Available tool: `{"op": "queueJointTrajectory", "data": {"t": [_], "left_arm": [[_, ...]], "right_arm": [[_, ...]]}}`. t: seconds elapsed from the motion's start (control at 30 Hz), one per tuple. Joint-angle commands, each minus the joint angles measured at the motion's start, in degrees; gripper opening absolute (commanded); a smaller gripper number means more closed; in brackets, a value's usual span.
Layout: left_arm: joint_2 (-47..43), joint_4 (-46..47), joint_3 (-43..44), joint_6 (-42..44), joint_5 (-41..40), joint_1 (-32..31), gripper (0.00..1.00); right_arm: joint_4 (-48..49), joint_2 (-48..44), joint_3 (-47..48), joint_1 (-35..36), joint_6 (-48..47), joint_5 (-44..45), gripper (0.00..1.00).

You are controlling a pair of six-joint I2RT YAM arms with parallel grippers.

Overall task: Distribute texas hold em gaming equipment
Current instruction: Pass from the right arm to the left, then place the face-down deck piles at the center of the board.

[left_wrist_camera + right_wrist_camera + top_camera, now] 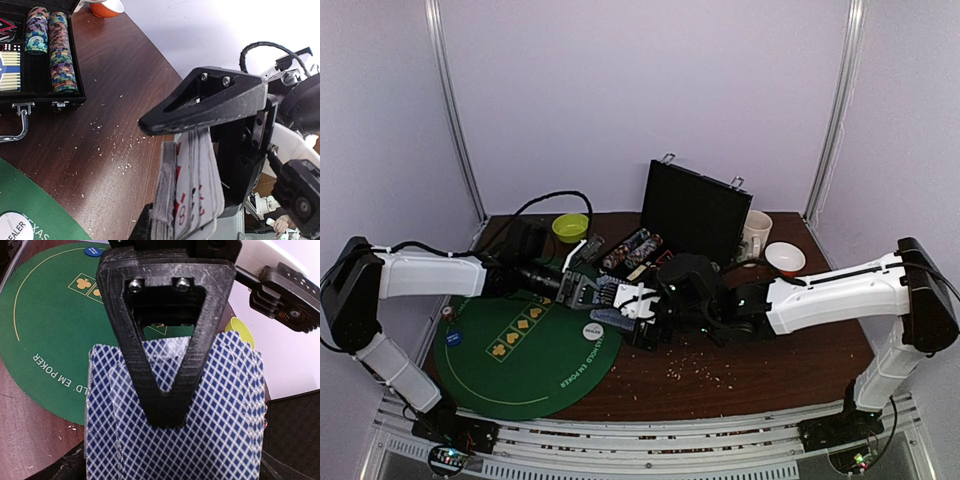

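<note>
blue-backed playing cards (220, 405) clamped in the left gripper (610, 297)

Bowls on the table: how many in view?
2: a lime-green bowl at the back left, a white-and-orange bowl at the back right beside the mug. The open case may hide others.
</note>
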Motion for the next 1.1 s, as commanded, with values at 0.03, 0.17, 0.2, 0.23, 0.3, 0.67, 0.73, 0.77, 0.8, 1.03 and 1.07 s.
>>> {"op": "queueJointTrajectory", "data": {"t": [0.03,0.17,0.2,0.23,0.3,0.67,0.73,0.77,0.8,1.03,1.07], "left_arm": [[0.8,2.6,-0.7,-0.9,1.4,0.2,0.0],[1.3,2.8,-0.6,-0.9,1.9,0.2,0.0],[1.3,2.9,-0.5,-0.8,2.4,0.2,0.0],[1.2,3.2,-0.5,-0.7,2.8,0.2,0.0],[0.9,4.0,-0.5,-0.4,3.9,0.2,0.08],[-0.7,8.1,-2.5,-1.4,5.6,0.1,0.33],[-1.0,9.6,-3.0,-2.1,5.7,0.2,0.36],[-1.2,10.4,-3.2,-2.6,5.7,0.1,0.37],[-1.3,11.6,-3.3,-3.2,5.9,0.1,0.37],[-1.5,12.1,-3.7,-3.6,6.1,0.1,0.1],[-1.5,11.6,-3.7,-3.1,6.1,0.1,0.05]], "right_arm": [[-4.1,3.0,4.5,1.1,-2.3,3.3,0.9],[-5.3,3.8,5.0,1.7,-2.4,4.5,0.74],[-5.5,3.9,5.0,1.7,-2.1,4.6,0.67],[-5.7,3.8,5.0,1.7,-1.8,4.7,0.63],[-6.0,3.7,4.9,1.7,-1.1,4.6,0.57],[-5.6,3.4,5.2,1.6,-0.7,3.5,0.49],[-5.6,3.4,5.3,1.7,-0.8,3.3,0.49],[-5.6,3.5,5.3,1.7,-0.9,3.1,0.49],[-5.6,3.4,5.3,1.7,-1.0,2.9,0.49],[-5.3,3.0,5.0,1.6,-0.3,3.5,0.58],[-4.9,2.5,4.6,1.5,0.2,3.5,0.63]]}}
